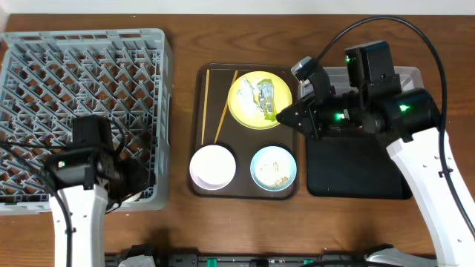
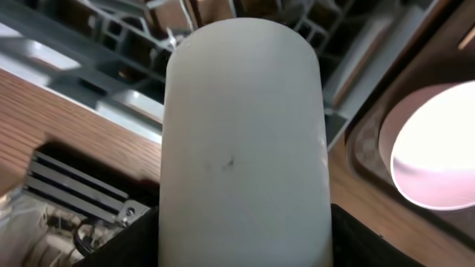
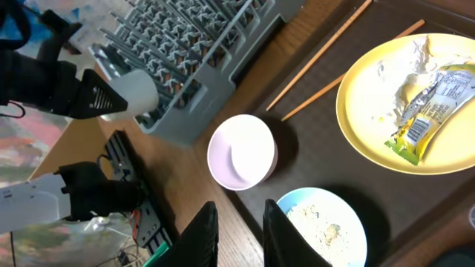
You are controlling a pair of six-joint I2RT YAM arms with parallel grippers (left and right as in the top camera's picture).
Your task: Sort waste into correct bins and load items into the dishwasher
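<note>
Left fingers (image 2: 356,241): clamped on both sides of a white cup (image 2: 237,141), which fills the space between them. The firm side hold looks meant for carrying it.
Right fingers (image 3: 202,241): slightly apart with nothing between them. In the overhead view they point at the plate's rim, probably lined up for a pinch on thin waste.
Rack (image 1: 89,67): directly behind and under the left fingers, which sit at its near right corner. The cup is likely to be loaded here.
Bench (image 1: 182,222): carries everything; its bare wood shows below both sets of fingers.
Tray (image 1: 199,126): between the two sets of fingers, holding the dishes together.
Chopsticks (image 1: 223,111): lying loose at the tray's far left, well away from the right fingers.
White bowl (image 1: 213,165): just right of the left fingers, sitting upright.
Plate (image 1: 241,85): just ahead of the right fingers. It cannot be loaded until the waste on it is removed.
Tissue (image 3: 404,74): crumpled on the plate, beyond the wrapper.
Wrapper (image 3: 427,111): lying on the plate with one end near the rim, the closest waste to the right fingers.
Blue bowl (image 1: 273,167): beside the right fingers, with crumbs (image 3: 315,222) inside.
Black tray (image 1: 356,174): under the right arm, behind those fingers.
Tub (image 1: 412,74): mostly hidden by that arm.
</note>
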